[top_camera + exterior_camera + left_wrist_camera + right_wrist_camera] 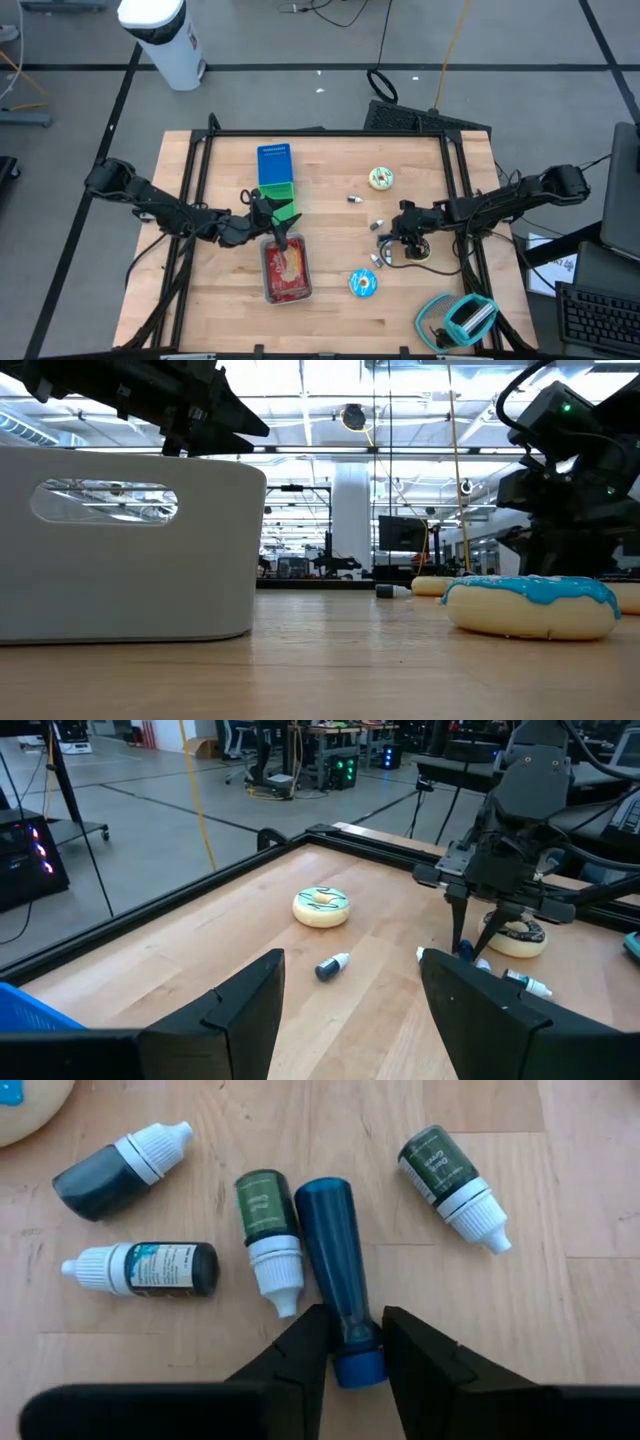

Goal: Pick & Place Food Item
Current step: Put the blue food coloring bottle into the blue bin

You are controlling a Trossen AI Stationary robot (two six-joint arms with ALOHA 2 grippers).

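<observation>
My right gripper (352, 1348) is down on the table at the right, shut on a dark blue bottle (335, 1250) that lies among several small dropper bottles (265, 1230). A brown-iced donut (518, 935) sits just to the right of it. A green-iced donut (381, 178) rests farther back, and a blue-iced donut (362, 283) lies near the front. My left gripper (350, 1010) hangs open with nothing in it over the far end of the red-filled tray (285, 272). My right gripper pinches the blue bottle between its two fingers at the narrow neck just behind the cap (350, 1330). The fingers (310, 1350) slant down from above and come at the bottle from its cap end. The bottle lies on its side on the wood.
A blue box (273, 160) and a green block (282, 198) sit behind the tray. An open teal-rimmed case stands at the front right corner. One loose bottle (355, 198) lies mid-table. A black frame (320, 133) rims the tabletop.
</observation>
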